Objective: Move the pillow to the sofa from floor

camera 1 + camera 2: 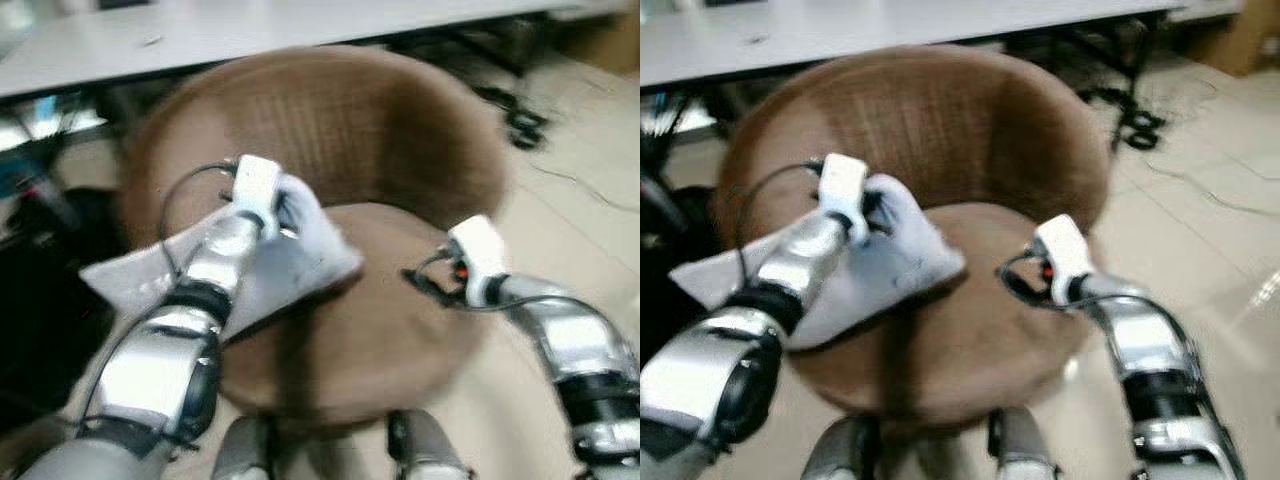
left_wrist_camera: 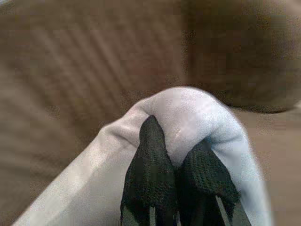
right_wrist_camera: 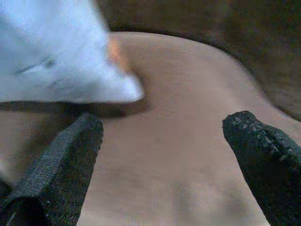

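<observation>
A pale blue-grey pillow (image 1: 290, 270) hangs over the left half of the seat of a round brown tub chair (image 1: 390, 330). My left gripper (image 2: 176, 157) is shut on the pillow's upper corner, with the fabric bunched over its black fingers (image 2: 150, 160). The pillow's other end trails left past the chair's edge (image 1: 710, 275). My right gripper (image 3: 162, 146) is open above the bare right part of the seat, a little right of the pillow's near corner (image 3: 122, 92), with nothing between its fingers.
The chair's curved brown back (image 1: 330, 120) rises behind the seat. A long white table (image 1: 250, 30) runs along the back, with cables (image 1: 1140, 120) on the pale floor at the right. Dark clutter (image 1: 40, 300) sits to the left of the chair.
</observation>
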Available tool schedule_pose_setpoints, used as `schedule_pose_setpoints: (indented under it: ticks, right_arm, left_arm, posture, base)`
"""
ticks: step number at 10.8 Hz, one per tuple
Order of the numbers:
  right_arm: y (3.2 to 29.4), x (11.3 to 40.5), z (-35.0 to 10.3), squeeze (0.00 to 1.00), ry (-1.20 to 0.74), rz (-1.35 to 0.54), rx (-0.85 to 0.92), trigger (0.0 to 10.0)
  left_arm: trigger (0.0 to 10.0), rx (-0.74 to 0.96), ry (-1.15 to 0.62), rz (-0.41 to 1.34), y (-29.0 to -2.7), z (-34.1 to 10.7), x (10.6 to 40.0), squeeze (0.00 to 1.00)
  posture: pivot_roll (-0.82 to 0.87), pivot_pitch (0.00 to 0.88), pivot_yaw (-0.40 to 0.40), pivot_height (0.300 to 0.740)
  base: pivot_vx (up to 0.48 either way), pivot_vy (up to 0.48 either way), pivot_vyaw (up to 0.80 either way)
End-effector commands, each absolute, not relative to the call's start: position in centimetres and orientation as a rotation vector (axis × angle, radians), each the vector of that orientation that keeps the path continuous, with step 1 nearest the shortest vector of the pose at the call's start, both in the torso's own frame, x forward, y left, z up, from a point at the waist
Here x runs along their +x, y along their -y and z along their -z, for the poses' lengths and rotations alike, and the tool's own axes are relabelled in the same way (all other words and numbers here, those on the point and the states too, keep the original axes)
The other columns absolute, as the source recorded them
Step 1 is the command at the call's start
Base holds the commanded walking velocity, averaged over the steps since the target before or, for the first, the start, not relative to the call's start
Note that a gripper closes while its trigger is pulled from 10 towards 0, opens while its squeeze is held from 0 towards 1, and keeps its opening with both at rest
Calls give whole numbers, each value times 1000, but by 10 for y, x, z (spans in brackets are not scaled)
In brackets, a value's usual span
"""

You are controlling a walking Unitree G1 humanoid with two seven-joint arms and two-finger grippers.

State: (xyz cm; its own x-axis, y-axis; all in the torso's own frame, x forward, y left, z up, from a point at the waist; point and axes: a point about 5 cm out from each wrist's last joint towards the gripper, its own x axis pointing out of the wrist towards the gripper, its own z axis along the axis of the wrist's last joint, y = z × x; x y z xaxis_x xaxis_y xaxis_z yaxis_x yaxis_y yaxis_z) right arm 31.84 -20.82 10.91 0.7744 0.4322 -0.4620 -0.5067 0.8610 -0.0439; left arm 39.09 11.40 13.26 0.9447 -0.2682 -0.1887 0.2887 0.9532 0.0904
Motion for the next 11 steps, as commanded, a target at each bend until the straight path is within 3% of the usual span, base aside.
schedule_pose_setpoints:
  ticks: [1,7,11]
  right_arm:
    - [201,324,-118,0,-429,-525,-152,10000]
    - [182,290,-89,0,-513,-791,-397,10000]
    - [180,296,-97,0,-470,-823,-432,10000]
  left_arm:
    - [10000,130,-174,249,-127,-137,394,0]
    - [10000,122,-171,235,-129,-139,395,0]
    - [10000,124,-169,227,-131,-140,395,0]
  posture:
    - [-235,0,68,615]
    - [-230,0,68,615]
    - [-226,0,62,615]
  base:
    - [296,-375,0]
    - [0,0,0]
    - [0,0,0]
